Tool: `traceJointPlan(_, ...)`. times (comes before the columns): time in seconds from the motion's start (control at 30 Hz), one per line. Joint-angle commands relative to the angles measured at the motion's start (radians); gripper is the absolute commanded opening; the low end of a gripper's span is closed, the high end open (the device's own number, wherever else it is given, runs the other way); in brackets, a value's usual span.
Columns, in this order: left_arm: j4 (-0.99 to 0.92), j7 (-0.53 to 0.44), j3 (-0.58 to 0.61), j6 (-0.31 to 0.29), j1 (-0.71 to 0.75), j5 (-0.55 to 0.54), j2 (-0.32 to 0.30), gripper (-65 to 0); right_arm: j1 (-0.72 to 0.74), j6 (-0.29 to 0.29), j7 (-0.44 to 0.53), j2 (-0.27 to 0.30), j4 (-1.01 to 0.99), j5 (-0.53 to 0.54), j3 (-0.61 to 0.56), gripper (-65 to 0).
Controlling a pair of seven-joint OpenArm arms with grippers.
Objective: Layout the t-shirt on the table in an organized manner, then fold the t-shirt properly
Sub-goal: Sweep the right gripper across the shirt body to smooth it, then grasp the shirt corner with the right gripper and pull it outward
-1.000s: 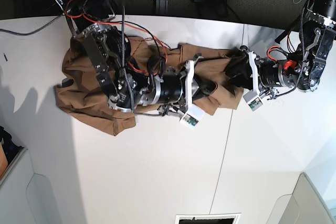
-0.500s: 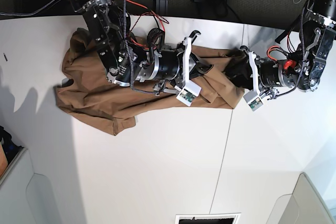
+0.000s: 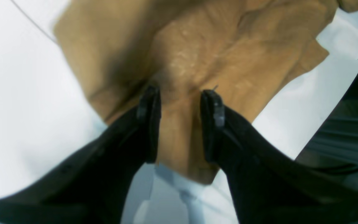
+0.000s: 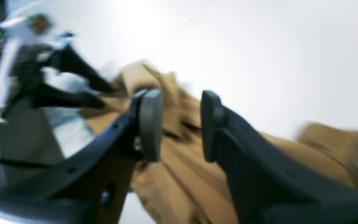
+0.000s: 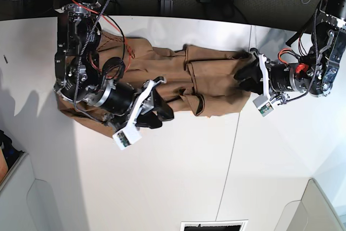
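1. The t-shirt (image 5: 205, 79) lies crumpled in a long band across the far half of the white surface (image 5: 184, 177), tan-brown, with bunched folds near its middle.
2. The left gripper (image 5: 241, 74) sits at the end of the t-shirt nearest the surface's dark seam line (image 5: 233, 144). Seen from its wrist, the two black fingers (image 3: 149, 124) stand apart with t-shirt cloth (image 3: 179, 77) lying below them; the tips hover above the cloth.
3. The right gripper (image 5: 162, 107) hangs over the near edge of the t-shirt, on the other side of the bunched middle from the left gripper. Its wrist view is blurred. Its fingers (image 4: 149, 124) are spread, with a clear gap and nothing held between them; the cloth (image 4: 179, 161) lies beneath.
4. In that same blurred view, the left gripper (image 4: 104, 93) shows at the far end of the t-shirt, fingertips above the cloth.
5. The right arm (image 5: 81, 68) covers part of the t-shirt's other end.
6. Red wires (image 5: 116, 25) loop over the right arm, above the t-shirt.
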Motion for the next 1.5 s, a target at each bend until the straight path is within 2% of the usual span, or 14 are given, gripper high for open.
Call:
traceJointPlan(0.0,0.018,-0.017,-0.01,-0.005,-0.027,-0.014,-0.024,-40.9,0.019,0.001,0.024,-0.002,0.017,0.018,0.034,-43.8)
traceJointPlan(0.17,0.018,-0.02,-0.01,-0.005,-0.066,-0.024,-0.027,-40.9,0.019,0.0,0.024,0.0,0.016,0.019,0.193,-43.8)
traceJointPlan(0.33,0.018,-0.053,-0.01,-0.005,-0.117,-0.034,-0.024,-40.9,0.012,0.0,0.024,0.001,0.015,0.015,0.289,-43.8)
traceJointPlan(0.5,0.018,-0.056,-0.01,-0.005,-0.166,-0.033,0.031,-40.9,-0.015,-0.003,0.029,0.029,0.014,-0.005,0.32,-43.8)
traceJointPlan(0.73,0.004,-0.058,-0.008,-0.005,-0.179,0.038,0.158,-40.9,-0.016,-0.137,0.083,0.067,0.009,-0.153,0.322,-44.0)
traceJointPlan(1.0,-0.173,-0.152,-0.008,-0.005,-0.182,0.143,0.272,-40.9,-0.016,-0.194,0.126,0.067,0.008,-0.3,0.322,-43.9)
traceJointPlan(1.07,-0.225,-0.169,-0.008,-0.005,-0.191,0.163,0.296,-40.9,-0.013,-0.235,0.138,0.073,-0.001,-0.328,0.322,-43.9)
traceJointPlan(1.13,-0.265,-0.182,-0.008,-0.005,-0.2,0.18,0.313,-40.9,-0.011,-0.263,0.159,0.086,-0.015,-0.346,0.322,-40.4)
traceJointPlan(1.27,-0.312,-0.185,-0.008,-0.005,-0.214,0.185,0.322,-40.9,0.025,-0.304,0.192,0.115,-0.092,-0.381,0.322,-27.2)
traceJointPlan(1.37,-0.313,-0.183,-0.008,-0.005,-0.217,0.184,0.319,-40.9,0.096,-0.294,0.213,0.128,-0.226,-0.362,0.318,-26.4)
traceJointPlan(1.47,-0.313,-0.18,-0.008,-0.005,-0.217,0.177,0.319,-40.9,0.17,-0.217,0.212,0.132,-0.352,-0.289,0.308,-26.4)
